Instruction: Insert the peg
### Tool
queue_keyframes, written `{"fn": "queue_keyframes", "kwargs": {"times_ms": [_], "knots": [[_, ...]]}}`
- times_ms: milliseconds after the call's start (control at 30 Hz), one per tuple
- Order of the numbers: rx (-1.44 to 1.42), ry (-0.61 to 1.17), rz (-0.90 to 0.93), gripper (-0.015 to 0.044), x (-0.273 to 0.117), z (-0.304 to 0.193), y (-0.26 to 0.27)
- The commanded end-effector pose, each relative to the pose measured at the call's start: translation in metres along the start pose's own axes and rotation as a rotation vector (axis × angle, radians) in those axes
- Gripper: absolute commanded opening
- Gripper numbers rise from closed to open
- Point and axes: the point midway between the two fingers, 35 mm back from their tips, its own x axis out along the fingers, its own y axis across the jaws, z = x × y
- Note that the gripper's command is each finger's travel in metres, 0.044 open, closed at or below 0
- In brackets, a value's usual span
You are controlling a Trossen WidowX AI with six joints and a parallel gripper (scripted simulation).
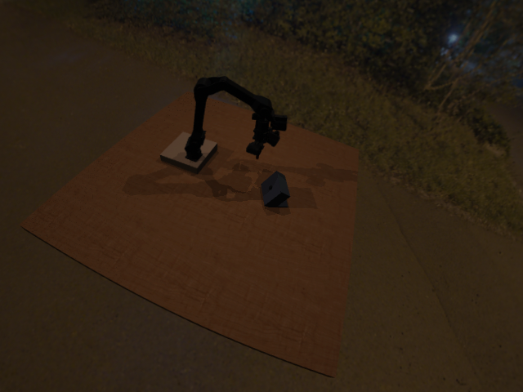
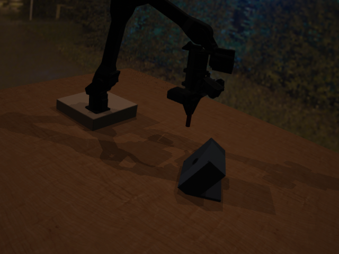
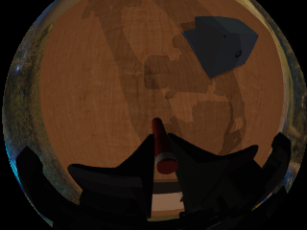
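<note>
One peg, red, slim, apparently round, probably stiff and light, is hanging above the table, the fingers gripping it near its banded upper end, a sound hold that is leaving the lower end free. One sloped panel, dark, is standing apart from it, its hole facing obliquely upward; its raised edge is probably posing the main obstacle, and smooth sides may be inviting slip during pushing.
</note>
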Motion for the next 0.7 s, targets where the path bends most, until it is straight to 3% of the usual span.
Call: {"fn": "queue_keyframes", "kwargs": {"times_ms": [0, 667], "knots": [[0.002, -0.01, 0.02, 0.0, -0.001, 0.002, -0.002], [0.051, -0.051, 0.105, 0.0, 0.002, 0.01, -0.021]]}}
